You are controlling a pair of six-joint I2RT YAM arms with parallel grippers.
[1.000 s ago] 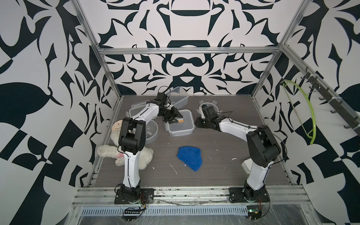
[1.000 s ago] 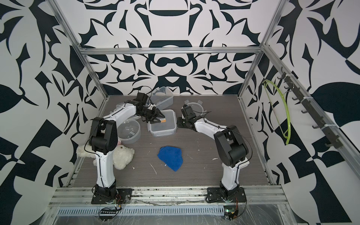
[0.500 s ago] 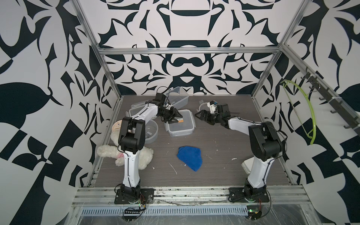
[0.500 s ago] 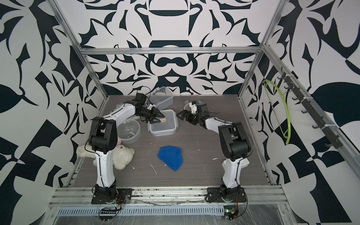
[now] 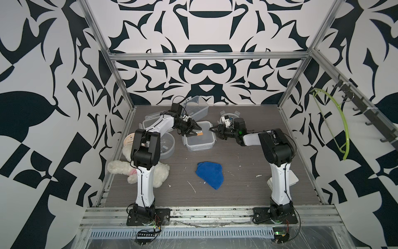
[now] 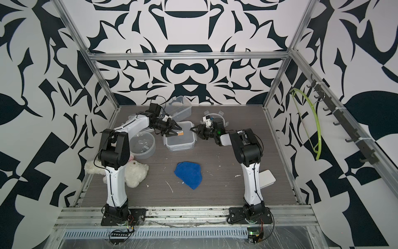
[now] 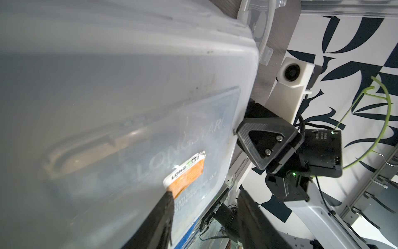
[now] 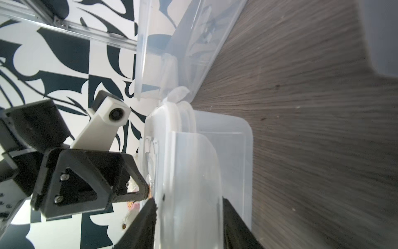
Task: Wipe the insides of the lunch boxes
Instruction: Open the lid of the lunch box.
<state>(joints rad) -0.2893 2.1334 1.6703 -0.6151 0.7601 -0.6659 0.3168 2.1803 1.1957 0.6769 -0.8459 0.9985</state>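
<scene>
Nearest, a blue cloth (image 5: 210, 175) lies crumpled on the surface (image 5: 237, 189), well in front of the square box (image 5: 199, 142). A plush toy (image 5: 160, 173) lies in front of that box and to its left.

Just left of the square box stands the round box (image 6: 143, 145), uncovered, mouth up.

The square box sits mid-surface with its lid (image 5: 205, 137) on and facing up. Its sides are turned slightly off the surface's front edge. An orange sticker (image 7: 185, 172) sits about mid-lid.

Left pincer (image 5: 195, 131): over the left half of the lid, jaws spread, one fingertip touching the lid beside the sticker.

Right pincer (image 5: 213, 129): at the square box's right edge, closing on the lid's side clip (image 8: 193, 172), which lies between its two fingers.

Just beyond the square box's far left corner, the long box (image 5: 197, 107) stands uncovered, mouth up, its long axis askew to the square box's sides.

Beyond the far right corner a round lid (image 5: 223, 112) lies flat, partly hidden by the right wrist.
</scene>
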